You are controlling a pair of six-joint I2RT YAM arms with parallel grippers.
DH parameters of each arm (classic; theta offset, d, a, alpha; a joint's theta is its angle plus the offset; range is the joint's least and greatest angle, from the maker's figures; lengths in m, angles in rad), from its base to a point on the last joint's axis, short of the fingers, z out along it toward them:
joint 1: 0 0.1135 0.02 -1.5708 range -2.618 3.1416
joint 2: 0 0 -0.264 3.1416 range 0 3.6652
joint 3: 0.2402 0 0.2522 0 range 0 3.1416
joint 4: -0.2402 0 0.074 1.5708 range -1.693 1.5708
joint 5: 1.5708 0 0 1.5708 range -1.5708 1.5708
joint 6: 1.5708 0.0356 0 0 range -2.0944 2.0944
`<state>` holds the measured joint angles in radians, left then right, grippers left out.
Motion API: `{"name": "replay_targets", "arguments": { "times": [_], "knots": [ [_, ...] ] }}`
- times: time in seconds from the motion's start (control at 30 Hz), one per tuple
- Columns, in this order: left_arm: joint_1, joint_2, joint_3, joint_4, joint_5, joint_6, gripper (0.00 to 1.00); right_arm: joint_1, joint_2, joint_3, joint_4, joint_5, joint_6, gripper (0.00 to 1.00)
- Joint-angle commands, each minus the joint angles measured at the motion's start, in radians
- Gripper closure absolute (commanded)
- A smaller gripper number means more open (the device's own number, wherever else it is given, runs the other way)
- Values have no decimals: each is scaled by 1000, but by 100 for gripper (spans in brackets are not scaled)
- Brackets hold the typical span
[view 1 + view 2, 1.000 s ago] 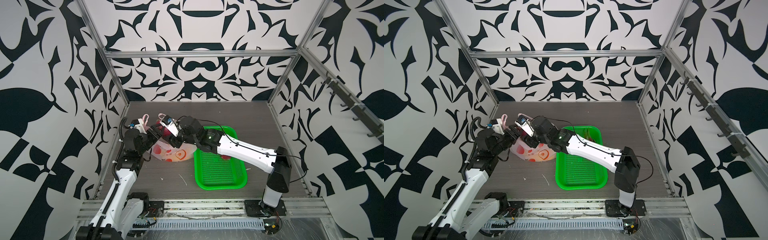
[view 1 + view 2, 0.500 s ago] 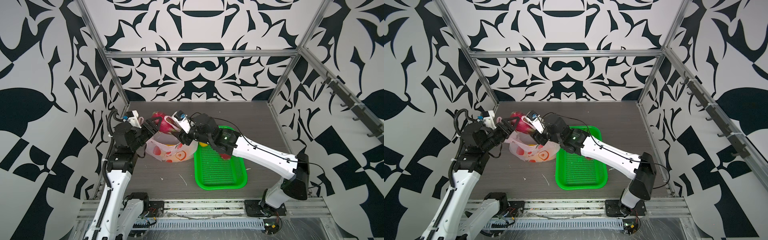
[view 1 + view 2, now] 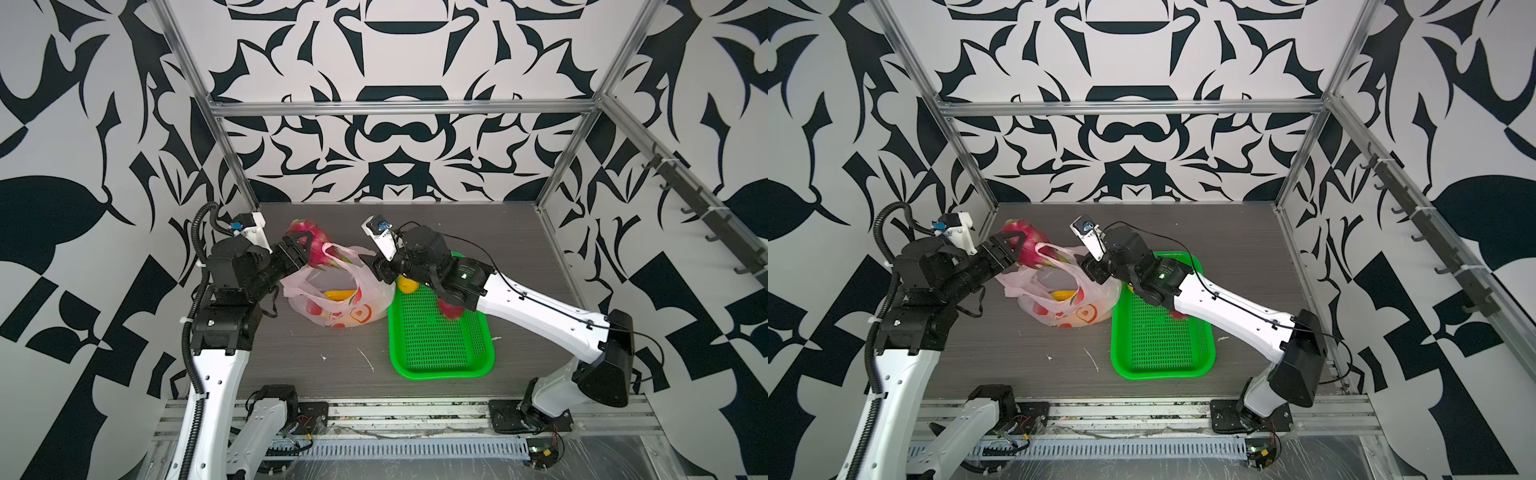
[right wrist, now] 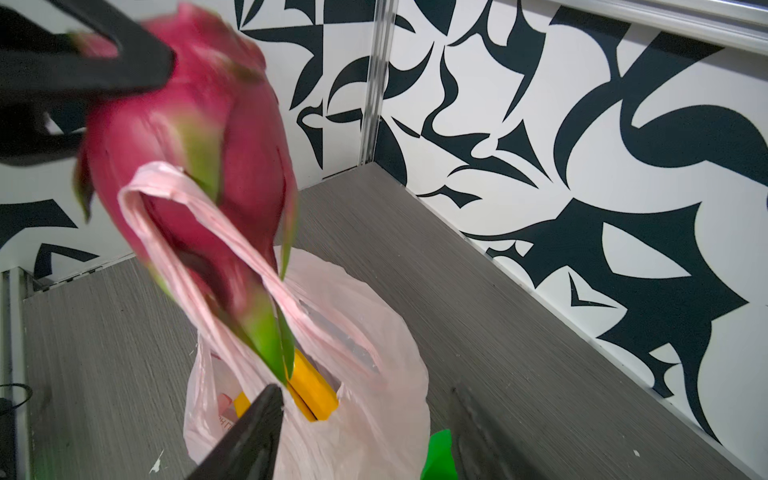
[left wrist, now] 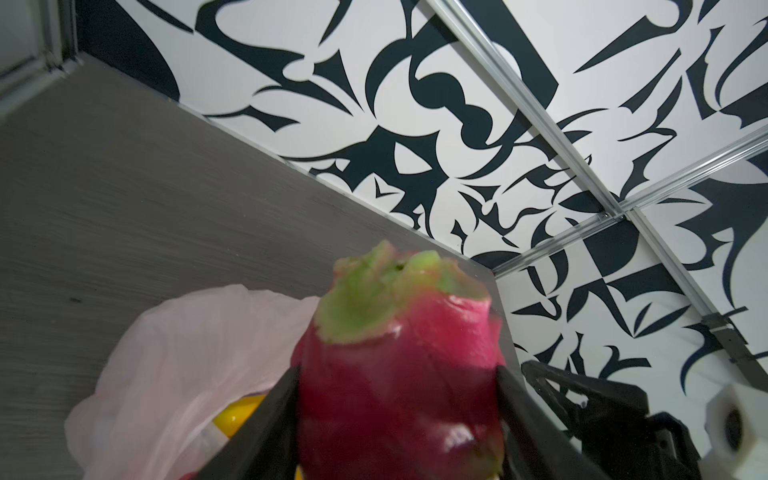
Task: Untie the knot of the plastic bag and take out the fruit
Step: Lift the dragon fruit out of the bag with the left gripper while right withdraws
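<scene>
A grey wood-grain table (image 3: 498, 232) fills the floor of the patterned enclosure in both top views. A green basket (image 3: 440, 345) sits at centre-right of it. Just left of the basket, touching its upper left corner, the plastic bag (image 3: 374, 286) slumps on the table with its mouth open.

At the bag's upper left, the left gripper (image 3: 305, 251) is clamped on a magenta dragon fruit (image 3: 313, 241) and holds it in the air above the bag's rim. The left wrist view shows a black finger pressed against each side of the fruit (image 5: 399, 374). The right gripper (image 3: 372, 266) hangs at the bag's right edge. In its wrist view the jaws are spread, with nothing clearly pinched between them.

A second dragon fruit (image 3: 449, 309) lies in the basket, mostly hidden under the right arm. A banana bunch (image 3: 338, 294) shows yellow inside the bag. A round yellow fruit (image 3: 407, 284) rests in the basket's upper left corner. One handle loop (image 4: 166, 216), untied and loose, drapes over the held fruit in the right wrist view.
</scene>
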<state>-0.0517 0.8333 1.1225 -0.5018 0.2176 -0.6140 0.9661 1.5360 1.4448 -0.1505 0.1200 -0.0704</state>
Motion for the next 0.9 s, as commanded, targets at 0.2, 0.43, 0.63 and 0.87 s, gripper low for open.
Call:
{"name": "replay_targets", "arguments": {
  "times": [0.2, 0.43, 0.63, 0.87],
  "knots": [
    [4, 72, 163, -31, -117, 168, 46, -13, -76, -46, 75, 41, 14, 34],
    [5, 158, 268, 45, -109, 178, 46, -20, -100, -80, 92, 59, 15, 34],
    [5, 267, 377, 109, -48, 157, 45, -29, -146, -124, 106, 99, 17, 34],
    [6, 427, 518, 171, 90, 86, 46, -46, -216, -196, 102, 148, 26, 34]
  ]
}}
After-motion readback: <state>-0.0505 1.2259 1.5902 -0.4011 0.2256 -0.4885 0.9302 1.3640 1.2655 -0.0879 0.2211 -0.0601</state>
